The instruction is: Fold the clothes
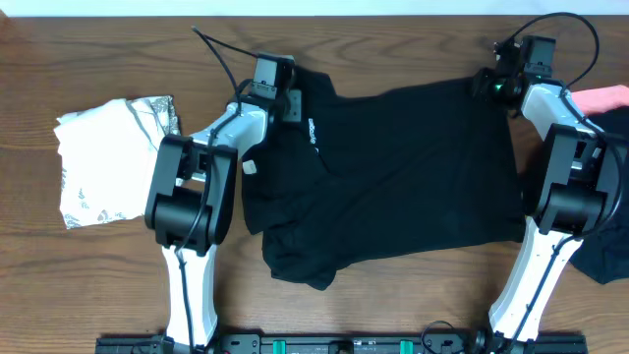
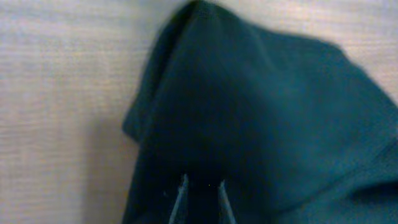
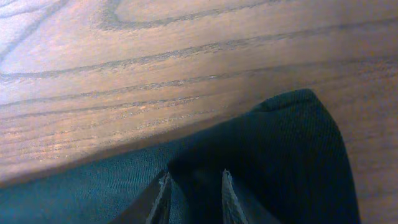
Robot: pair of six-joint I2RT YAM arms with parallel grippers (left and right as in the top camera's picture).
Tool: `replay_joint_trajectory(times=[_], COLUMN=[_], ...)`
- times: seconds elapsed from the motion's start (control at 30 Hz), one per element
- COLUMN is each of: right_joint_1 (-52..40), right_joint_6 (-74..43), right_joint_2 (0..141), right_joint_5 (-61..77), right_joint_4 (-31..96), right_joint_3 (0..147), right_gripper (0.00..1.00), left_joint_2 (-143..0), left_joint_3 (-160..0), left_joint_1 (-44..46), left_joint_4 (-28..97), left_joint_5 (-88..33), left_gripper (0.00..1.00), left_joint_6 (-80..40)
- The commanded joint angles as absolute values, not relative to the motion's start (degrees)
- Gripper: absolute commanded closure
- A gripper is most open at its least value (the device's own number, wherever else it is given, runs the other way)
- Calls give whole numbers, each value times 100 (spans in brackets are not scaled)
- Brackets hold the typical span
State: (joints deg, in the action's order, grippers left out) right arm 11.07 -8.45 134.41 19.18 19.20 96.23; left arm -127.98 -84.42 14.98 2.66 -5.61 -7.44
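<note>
A dark brown wood-grain desk (image 1: 88, 285) fills the view; a pale strip (image 1: 393, 6) runs beyond its far edge.

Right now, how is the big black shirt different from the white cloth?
The black shirt lies spread wide; the white cloth is folded small. The left gripper and right gripper are part open at the black shirt; nothing holds the white cloth. Both lie on the table.

Fingers (image 2: 180, 202) of the left gripper (image 2: 200, 185) are part open at a bunched fold of the black shirt (image 2: 261, 112) on the table (image 2: 62, 93).
</note>
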Motion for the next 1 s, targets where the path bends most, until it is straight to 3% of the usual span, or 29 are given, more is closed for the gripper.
replay_joint_trajectory(times=[0.0, 0.23, 0.67, 0.83, 0.9, 0.97], right_joint_1=[1052, 1052, 1041, 1044, 1055, 1092], right_joint_6=[-805, -812, -832, -827, -825, -825], right_joint_2=[13970, 13970, 13972, 13972, 13970, 13937], right_joint_5=[1693, 1695, 1673, 2071, 2598, 3135], right_joint_4=[2318, 1728, 316, 115, -5, -128], right_joint_3=[9212, 9212, 9212, 9212, 9212, 9216], right_gripper=[73, 69, 60, 30, 3, 1], left_joint_2=[-13281, -13378, -13378, -13375, -13356, -13279], left_joint_3=[-8414, -8414, -8414, -8433, -8453, -8538], left_joint_1=[1288, 1140, 954, 956, 954, 954], left_joint_4=[-193, -1295, -1778, -1959, -1907, -1623], left_joint_5=[-353, -333, -333, -388, -556, -661], left_gripper=[81, 85, 85, 86, 86, 86], left_joint_6=[-729, -886, -886, -886, -886, -886])
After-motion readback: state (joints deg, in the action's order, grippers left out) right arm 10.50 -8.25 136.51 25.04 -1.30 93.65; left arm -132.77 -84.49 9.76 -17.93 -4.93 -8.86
